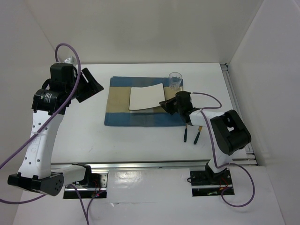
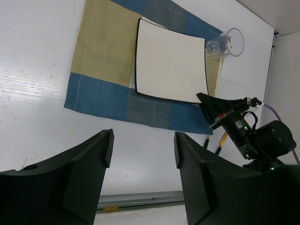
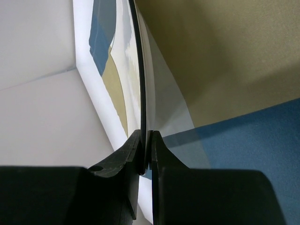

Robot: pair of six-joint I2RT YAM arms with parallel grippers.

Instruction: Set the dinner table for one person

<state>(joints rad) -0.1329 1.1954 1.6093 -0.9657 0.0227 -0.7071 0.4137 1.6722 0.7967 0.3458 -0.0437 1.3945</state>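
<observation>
Matte-white laminate makes up the dinner table (image 1: 140, 143), which fills the working area, with a metal rail (image 1: 150, 165) along its near edge. A blue-and-tan placemat (image 1: 117, 117) is laid flat on it, roughly at the centre, and is taken as the landmark for everything else.

A white square plate (image 1: 145, 97) with a thin dark rim is set on the middle of the placemat, turned slightly askew to the placemat's edges. At the placemat's far right corner a clear glass (image 1: 175, 80) is stood upright. Just off the placemat's near right corner, on the bare tabletop, two slim utensils (image 1: 191, 135) are laid side by side; their kind cannot be made out.

The right gripper (image 1: 165, 104) is placed low over the right part of the placemat, and its jaws are closed on the plate's right-hand corner: in the right wrist view the rim is seen edge-on, pinched between the two fingers. That corner is raised off the placemat.

The left gripper (image 1: 91, 85) is held in the air to the left of the placemat, well apart from it, above bare tabletop. Its fingers (image 2: 93, 154) are spread wide, and nothing is held between them.
</observation>
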